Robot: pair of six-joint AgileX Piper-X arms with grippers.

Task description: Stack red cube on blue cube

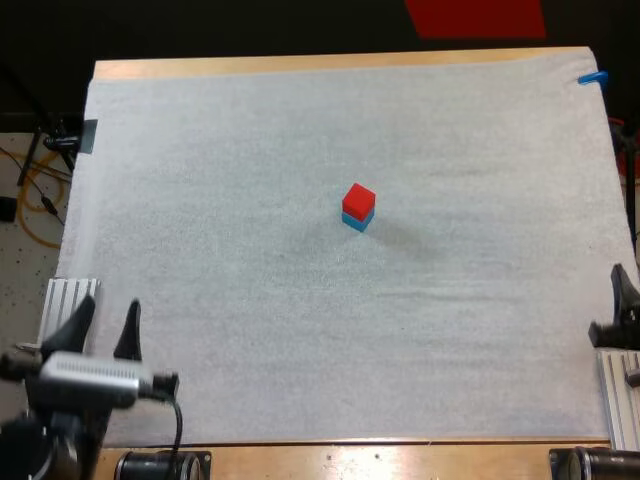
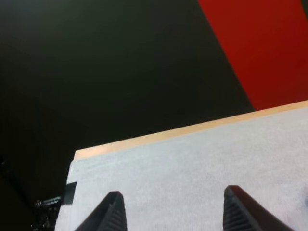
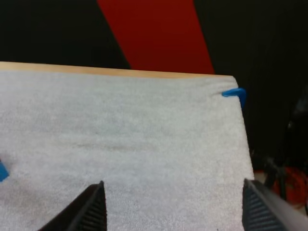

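Observation:
The red cube [image 1: 359,199] sits squarely on top of the blue cube [image 1: 357,220] near the middle of the white mat [image 1: 250,180]. Only a thin blue band shows under the red one. My left gripper [image 1: 103,325] is at the mat's near left corner, far from the stack, and its fingers stand open over bare mat [image 2: 173,192]. My right gripper [image 1: 625,310] is at the mat's right edge, also far from the cubes. It is open with nothing between the fingers [image 3: 173,184].
Ribbed metal blocks lie at the near left [image 1: 65,300] and near right [image 1: 620,400] corners. The wooden table edge [image 1: 330,62] runs along the far side, with dark space beyond it. Cables lie on the floor off the left side [image 1: 35,190].

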